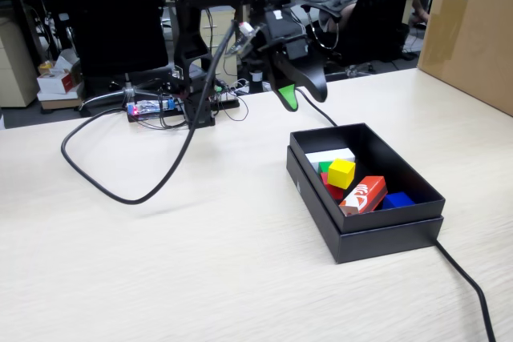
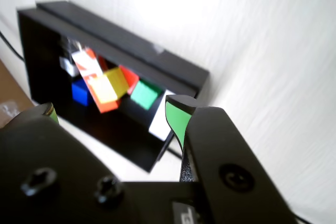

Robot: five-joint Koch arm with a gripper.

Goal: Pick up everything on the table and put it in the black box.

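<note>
Cubes (image 1: 341, 172) in black box (image 1: 385, 234) — jaws (image 2: 113, 111) empty, apart

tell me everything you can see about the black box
The black box is a shallow, matte black rectangle with low walls, open on top, looking like card. It sits flat on the pale wood table, skewed to the table edge in the fixed view. Inside lie a yellow cube atop a red cube, a green cube, a white block, an orange-red carton and a blue piece. A black cable reaches its near corner.
</note>
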